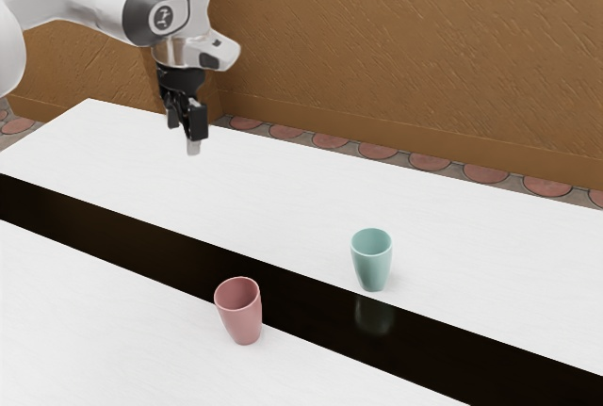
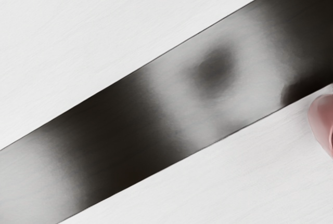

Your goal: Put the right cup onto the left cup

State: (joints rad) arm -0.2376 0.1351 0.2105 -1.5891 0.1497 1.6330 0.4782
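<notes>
The hand hangs above the white bench, and its two fingers stand apart, with nothing held between them. Both cups are upright on the bench, well apart from the hand and from each other. The pink cup is just beside the dark glossy band, on the side nearer to the exterior camera. The teal cup is just beside the far edge of this band, which makes a reflection of it. In the wrist view, the pink cup is partly cut by the border.
</notes>
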